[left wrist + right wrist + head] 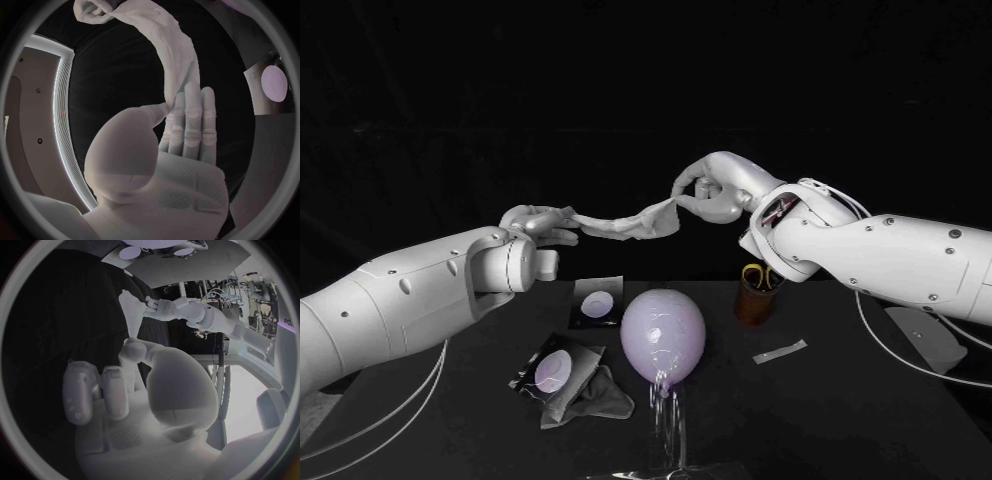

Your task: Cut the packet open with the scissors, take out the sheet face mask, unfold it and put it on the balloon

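My left hand (540, 223) and right hand (708, 189) each grip one end of the sheet mask (635, 222), which is strung crosswise between them. The balloon (664, 335) lies lower on the tabletop (848, 420), long axis toward me.

Scissors (756, 275) blades hidden inside holder (754, 306)

one balloon (664, 335), one sheet mask (635, 222), two packets (599, 303) (557, 370), one scissors (756, 275), one cut strip (780, 351), one crumpled sheet (589, 400)
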